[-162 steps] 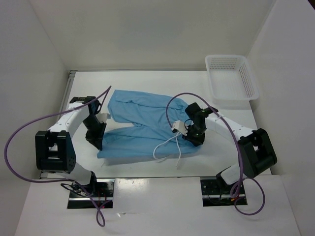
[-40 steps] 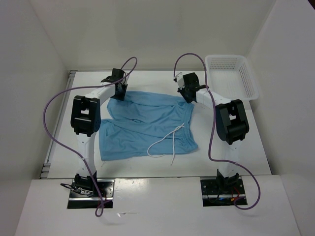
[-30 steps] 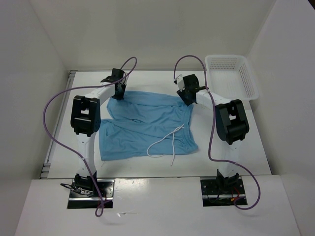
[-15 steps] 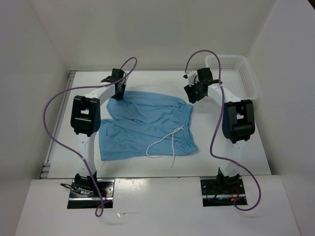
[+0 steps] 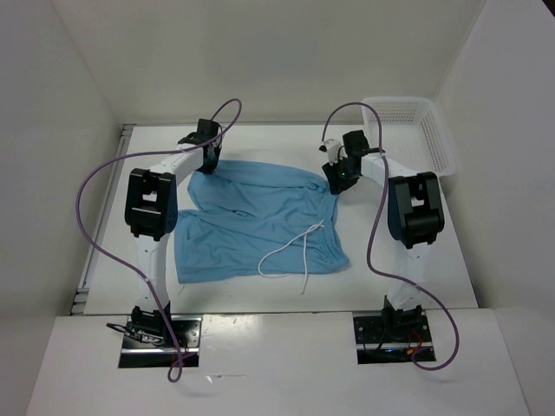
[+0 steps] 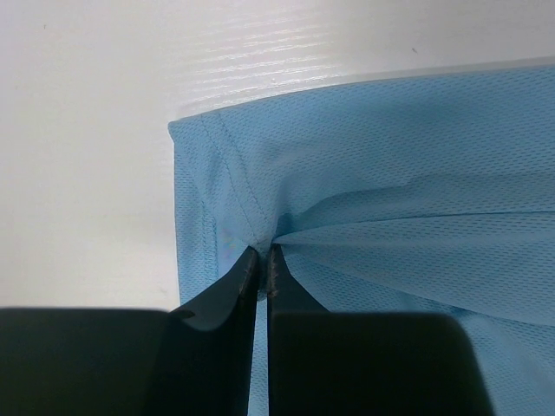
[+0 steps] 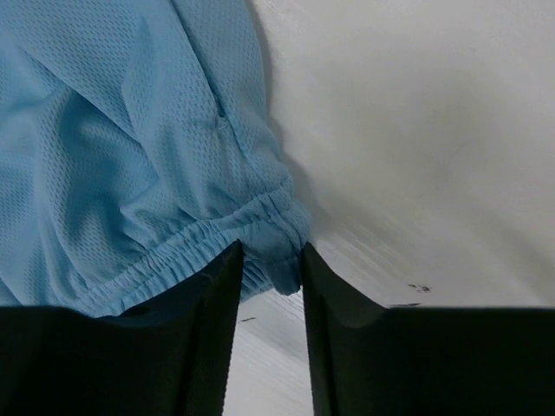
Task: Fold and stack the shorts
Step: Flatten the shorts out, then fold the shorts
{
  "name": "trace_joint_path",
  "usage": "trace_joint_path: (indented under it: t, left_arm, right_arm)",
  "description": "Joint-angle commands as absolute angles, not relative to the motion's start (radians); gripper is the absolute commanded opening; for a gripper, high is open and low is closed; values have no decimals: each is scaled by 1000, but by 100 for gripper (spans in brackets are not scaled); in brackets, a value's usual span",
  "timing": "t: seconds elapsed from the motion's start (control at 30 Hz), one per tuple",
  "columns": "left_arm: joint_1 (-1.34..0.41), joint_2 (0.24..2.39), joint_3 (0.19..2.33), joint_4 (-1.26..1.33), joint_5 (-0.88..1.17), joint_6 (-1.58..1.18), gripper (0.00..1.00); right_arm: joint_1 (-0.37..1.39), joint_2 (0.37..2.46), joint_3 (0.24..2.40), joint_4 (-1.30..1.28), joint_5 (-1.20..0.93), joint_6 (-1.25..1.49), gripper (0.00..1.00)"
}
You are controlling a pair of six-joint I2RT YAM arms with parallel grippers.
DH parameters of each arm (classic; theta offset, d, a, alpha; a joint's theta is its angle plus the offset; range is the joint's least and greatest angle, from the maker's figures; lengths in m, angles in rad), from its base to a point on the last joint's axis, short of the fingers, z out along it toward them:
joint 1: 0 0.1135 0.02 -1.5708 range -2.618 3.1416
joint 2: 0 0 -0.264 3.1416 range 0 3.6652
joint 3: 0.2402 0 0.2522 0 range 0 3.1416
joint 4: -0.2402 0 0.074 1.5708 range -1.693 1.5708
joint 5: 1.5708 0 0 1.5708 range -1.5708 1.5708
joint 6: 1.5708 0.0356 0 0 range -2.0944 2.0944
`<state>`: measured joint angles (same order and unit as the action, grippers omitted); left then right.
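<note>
Shorts (image 5: 260, 221): spread flat, centre of counter (image 5: 390, 251). Left jaws: pinched tight on the far-left hem (image 6: 208, 173) corner. Right jaws: slightly parted, straddling the far-right waistband (image 7: 217, 238) corner (fabric bunched between).

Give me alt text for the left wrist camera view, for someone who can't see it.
The left tool, black and seen from behind, is pinched shut on a fold of the light blue mesh shorts, close to a stitched hem corner. Creases fan out from the pinch, and the white table shows beyond the fabric's edge.
</note>
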<state>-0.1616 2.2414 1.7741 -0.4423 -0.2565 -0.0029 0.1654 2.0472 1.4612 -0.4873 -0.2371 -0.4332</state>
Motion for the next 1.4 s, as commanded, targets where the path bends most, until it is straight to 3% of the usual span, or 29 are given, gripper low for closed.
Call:
trace_joint_path:
  t: [0.0, 0.1, 0.2, 0.4, 0.5, 0.67, 0.97, 1.2, 1.37]
  left_arm:
    - [-164, 2184, 1807, -436, -290, 0, 0]
    - [-164, 2184, 1807, -414, -302, 0, 0]
    - [-155, 2184, 1842, -402, -324, 0, 0]
    - [-110, 2174, 2037, -507, -331, 0, 0]
    - [-101, 2096, 2033, -563, -308, 0, 0]
    - [-101, 1933, 1869, -615, -308, 0, 0]
    - [-92, 1692, 1747, -1003, -137, 0, 0]
    - [-103, 1531, 1482, -1179, -63, 0, 0]
    - [-123, 1445, 1352, -1252, -32, 0, 0]
  right_arm:
    - [166, 2074, 1485, -460, -244, -422, 35]
    - [166, 2065, 1485, -460, -244, -422, 13]
    - [166, 2045, 1514, -442, -204, -413, 0]
    - [175, 1987, 1592, -442, -140, -466, 0]
    - [186, 1948, 1606, -453, -130, -523, 0]
    - [204, 1830, 1552, -489, -107, -566, 0]
    - [259, 1581, 1415, -571, -117, -689, 0]
    - [403, 1361, 1082, -560, -86, -801, 0]
    - [445, 1292, 987, -580, -63, -831, 0]
